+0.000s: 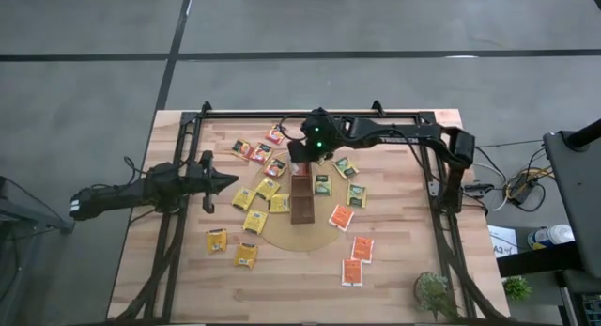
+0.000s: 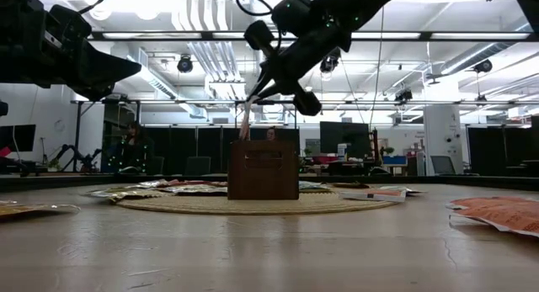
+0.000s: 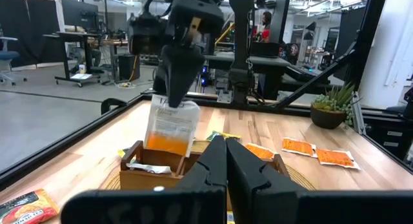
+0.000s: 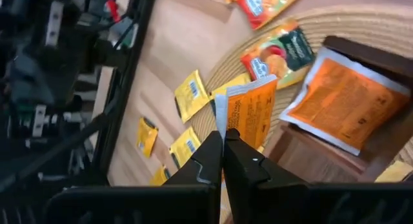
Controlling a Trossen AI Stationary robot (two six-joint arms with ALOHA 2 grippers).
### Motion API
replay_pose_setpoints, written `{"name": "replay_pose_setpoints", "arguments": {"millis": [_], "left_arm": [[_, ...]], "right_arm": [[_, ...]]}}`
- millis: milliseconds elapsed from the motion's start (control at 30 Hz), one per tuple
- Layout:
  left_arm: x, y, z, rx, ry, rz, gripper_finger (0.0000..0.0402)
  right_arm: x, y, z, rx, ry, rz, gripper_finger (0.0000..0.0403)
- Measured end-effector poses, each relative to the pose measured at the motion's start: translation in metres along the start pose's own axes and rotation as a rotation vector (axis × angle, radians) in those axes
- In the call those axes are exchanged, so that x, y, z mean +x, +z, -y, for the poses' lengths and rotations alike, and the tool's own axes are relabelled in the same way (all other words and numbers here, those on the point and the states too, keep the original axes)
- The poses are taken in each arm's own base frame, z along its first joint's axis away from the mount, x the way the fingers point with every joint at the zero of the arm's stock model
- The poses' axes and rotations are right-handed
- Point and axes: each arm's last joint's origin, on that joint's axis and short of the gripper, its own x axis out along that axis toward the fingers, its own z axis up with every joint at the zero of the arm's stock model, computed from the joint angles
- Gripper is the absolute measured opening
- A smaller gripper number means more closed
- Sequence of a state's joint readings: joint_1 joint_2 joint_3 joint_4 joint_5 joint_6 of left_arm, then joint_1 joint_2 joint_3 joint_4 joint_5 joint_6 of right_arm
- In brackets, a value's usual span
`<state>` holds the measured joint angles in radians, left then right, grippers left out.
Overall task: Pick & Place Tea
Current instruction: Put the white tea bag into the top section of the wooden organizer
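While the right gripper (image 4: 222, 161) pinches an orange tea sachet (image 4: 248, 117) by one edge, its fingers closed tight on the paper, the packet hangs just over the far end of the dark-brown wooden tray (image 1: 302, 196), near the upper centre of the high view. In the left wrist view the same sachet (image 3: 171, 126) dangles upright left of centre, its lower edge at or just inside the tray's rim (image 3: 139, 153); whether it touches the wood I cannot tell. Another orange sachet (image 4: 345, 101) already lies in the tray at the right of the right wrist view, so the step in hand looks like the drop-in.

To do it well, I judge the gripper should come straight down until the packet's lower edge is well inside the compartment, keeping the flat face parallel to the tray's walls so a corner does not catch the rim. The fingers should part only then; letting go from higher risks the light paper fluttering onto the round tan disc (image 1: 282, 234) beneath the tray.

The left gripper (image 1: 228, 182) waits at the left of the high view, pinched shut on nothing, pointing toward the tray. The remaining tea lies around the tray on the table (image 1: 394, 270): yellow sachets (image 1: 255, 220) at centre-left, orange ones (image 1: 362, 249) at lower right, green-and-yellow ones (image 1: 356, 194) right of the tray.
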<state>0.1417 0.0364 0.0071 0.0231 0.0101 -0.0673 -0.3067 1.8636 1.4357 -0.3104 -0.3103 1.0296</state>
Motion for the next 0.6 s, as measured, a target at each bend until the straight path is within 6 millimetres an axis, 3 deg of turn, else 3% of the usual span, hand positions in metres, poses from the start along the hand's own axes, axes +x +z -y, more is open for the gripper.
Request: {"name": "replay_pose_setpoints", "arguments": {"millis": [267, 600], "left_arm": [[0.000, 0.000, 0.000, 0.000, 0.000, 0.000, 0.0000], [0.000, 0.000, 0.000, 0.000, 0.000, 0.000, 0.0000]], "right_arm": [[-0.003, 0.010, 0.008, 0.140, -0.055, 0.082, 0.0008], [-0.002, 0.005, 0.026, 0.200, -0.157, 0.044, 0.0008]]}}
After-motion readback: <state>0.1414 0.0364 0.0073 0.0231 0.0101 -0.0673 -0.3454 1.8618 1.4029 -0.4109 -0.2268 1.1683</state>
